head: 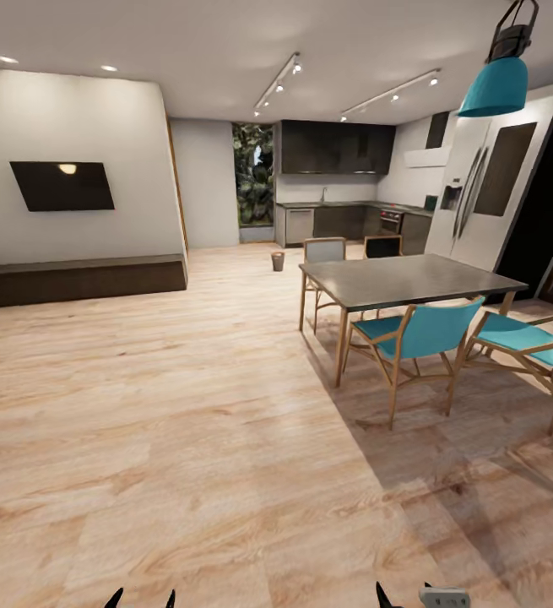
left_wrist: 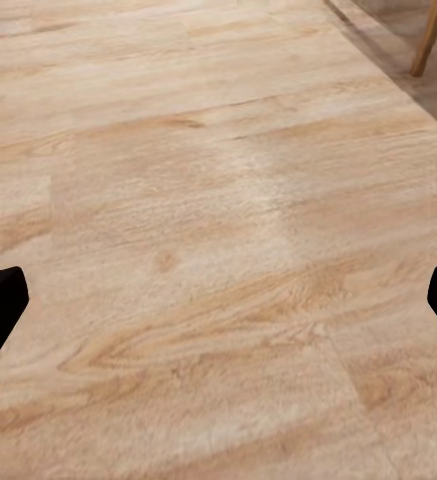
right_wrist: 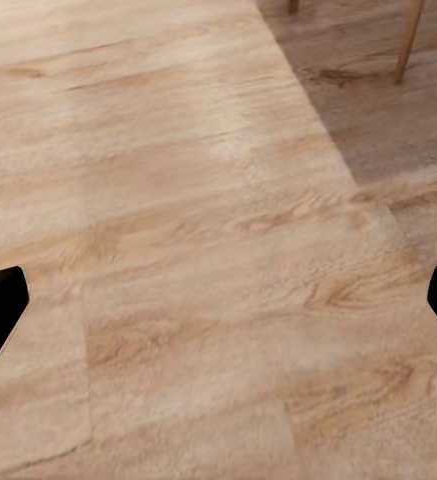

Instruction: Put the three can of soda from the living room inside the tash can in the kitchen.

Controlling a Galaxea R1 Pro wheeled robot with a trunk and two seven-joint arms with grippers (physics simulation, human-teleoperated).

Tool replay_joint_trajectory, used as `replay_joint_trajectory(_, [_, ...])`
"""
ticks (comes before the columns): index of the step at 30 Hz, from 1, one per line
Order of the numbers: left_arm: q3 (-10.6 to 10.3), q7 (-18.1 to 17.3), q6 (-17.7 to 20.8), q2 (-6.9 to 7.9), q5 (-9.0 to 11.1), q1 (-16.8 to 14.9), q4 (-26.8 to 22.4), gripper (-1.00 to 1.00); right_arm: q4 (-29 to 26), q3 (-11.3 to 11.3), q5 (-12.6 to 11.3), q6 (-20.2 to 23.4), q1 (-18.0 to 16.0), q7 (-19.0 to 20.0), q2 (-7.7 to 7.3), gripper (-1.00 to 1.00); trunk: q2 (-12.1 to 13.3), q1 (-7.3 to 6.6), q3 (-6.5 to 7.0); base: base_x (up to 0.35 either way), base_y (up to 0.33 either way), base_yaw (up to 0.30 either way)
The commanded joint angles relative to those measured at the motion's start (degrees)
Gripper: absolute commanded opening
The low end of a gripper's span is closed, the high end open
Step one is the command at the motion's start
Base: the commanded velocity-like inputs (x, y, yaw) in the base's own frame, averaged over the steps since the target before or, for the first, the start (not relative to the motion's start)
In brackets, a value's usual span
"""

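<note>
The tash can is a small grey bin standing on the pale wood floor far ahead, in front of the kitchen with its dark cabinets and steel counter. The cans of soda are out of view. At the bottom edge of the head view, the dark tips of my left gripper and my right gripper peek in. In the wrist views the left gripper and right gripper are open, fingers wide apart, with bare floor planks between them.
A grey dining table with teal chairs stands ahead on the right, a fridge behind it. A low dark bench and wall TV are on the left. Wide floor runs between them toward the bin.
</note>
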Motion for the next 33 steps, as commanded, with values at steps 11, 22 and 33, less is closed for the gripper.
replay_joint_trajectory(11, [0.0, 0.0, 0.0, -0.03, 0.0, 0.0, 0.0, 1.0, 1.16, -0.2, 4.22, -1.95, 0.0, -0.4, 0.12, 1.0, 0.0, 0.0, 0.18, 0.267, 0.164, 0.22])
replay_joint_trajectory(22, [0.0, 0.0, 0.0, -0.02, 0.0, -0.02, 0.0, 1.0, 1.25, -0.36, 4.53, -2.09, 0.0, -0.51, 0.08, 1.0, 0.0, 0.0, 0.2, 0.291, 0.121, 0.061])
replay_joint_trajectory(33, [0.08, 0.17, 0.08, -0.05, 0.0, -0.16, 0.0, 1.0, 1.25, -0.42, 4.4, -2.11, 0.0, -0.53, 0.11, 1.0, 0.0, 0.0, 0.2, 0.319, 0.016, 0.004])
